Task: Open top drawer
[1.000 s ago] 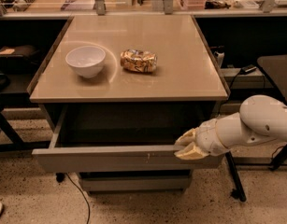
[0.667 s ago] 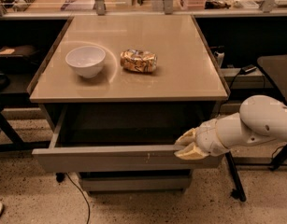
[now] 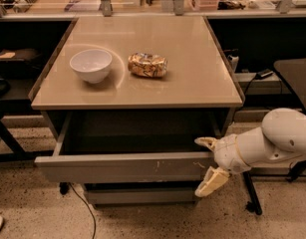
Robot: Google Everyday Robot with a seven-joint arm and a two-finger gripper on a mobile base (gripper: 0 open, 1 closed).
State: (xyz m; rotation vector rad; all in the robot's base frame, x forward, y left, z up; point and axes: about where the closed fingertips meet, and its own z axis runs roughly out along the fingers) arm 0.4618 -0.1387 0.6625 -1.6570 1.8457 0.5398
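The top drawer [image 3: 117, 167] is pulled out from under the tabletop. Its flat grey front has small white scratches right of centre, and its dark box interior [image 3: 137, 132] shows. My gripper [image 3: 202, 166] is at the right end of the drawer front. One tan finger [image 3: 206, 143] lies over the top edge of the front. The other finger [image 3: 211, 181] hangs lower, in front of the front's bottom right corner. The fingers are spread apart, so the gripper is open. My white arm [image 3: 272, 141] reaches in from the right.
A white bowl [image 3: 91, 64] and a crumpled snack bag [image 3: 148, 65] sit on the tan tabletop [image 3: 192, 78]. A lower drawer front [image 3: 142, 195] is shut beneath. A black cable [image 3: 85, 210] runs on the floor. A dark chair [image 3: 294, 78] stands at the right, and dark shelves [image 3: 8, 83] at the left.
The gripper's fingers have spread apart, the lower one dropping below the drawer front. The drawer and the things on the table have not moved.
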